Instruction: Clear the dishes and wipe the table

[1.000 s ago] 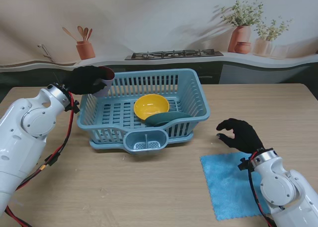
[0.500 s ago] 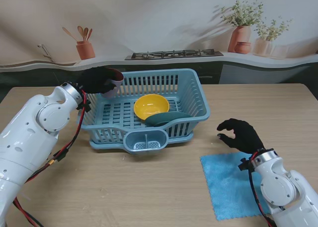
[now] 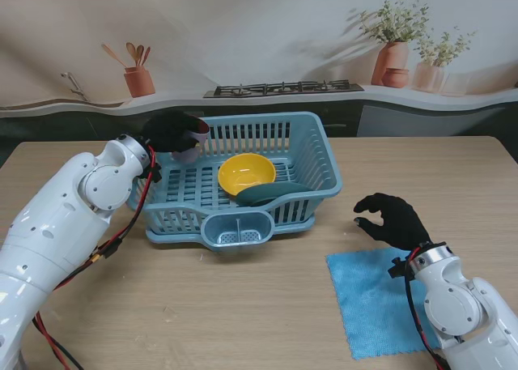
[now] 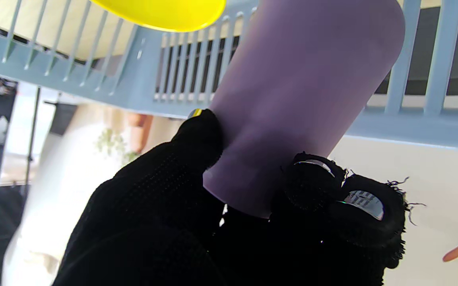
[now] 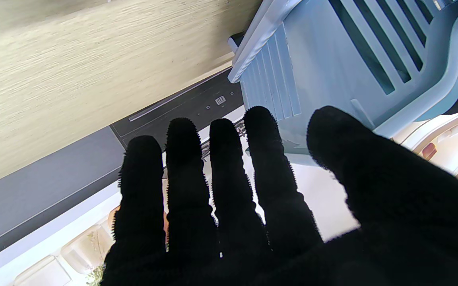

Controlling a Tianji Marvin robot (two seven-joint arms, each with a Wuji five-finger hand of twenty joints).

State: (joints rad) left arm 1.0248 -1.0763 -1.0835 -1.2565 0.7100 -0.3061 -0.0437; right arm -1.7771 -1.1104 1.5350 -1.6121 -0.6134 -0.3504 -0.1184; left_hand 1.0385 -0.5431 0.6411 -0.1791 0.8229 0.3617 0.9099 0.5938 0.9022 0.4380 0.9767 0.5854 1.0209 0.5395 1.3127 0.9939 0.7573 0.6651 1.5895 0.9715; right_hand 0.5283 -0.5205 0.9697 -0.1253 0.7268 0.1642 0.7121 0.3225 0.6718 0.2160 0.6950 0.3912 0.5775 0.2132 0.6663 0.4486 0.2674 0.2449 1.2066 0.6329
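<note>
My left hand (image 3: 171, 132) is wrapped around a purple cup (image 4: 300, 95), fingers (image 4: 197, 135) pressed to its rim end while the smooth, matte, slightly tapered body points away from my palm. I hold it over the far left corner of the blue dish rack (image 3: 320, 163), just above the slatted wall. In the rack lie a yellow bowl (image 3: 246, 173) and, touching it on the side nearer to me, a dark green dish (image 3: 271, 193); a cutlery pocket (image 3: 235, 229) hangs on the near wall. My right hand (image 3: 392, 219) hovers with fingers spread, holding nothing, above the far edge of a blue cloth (image 3: 375, 303) lying flat on the wooden bench (image 3: 202, 305).
</note>
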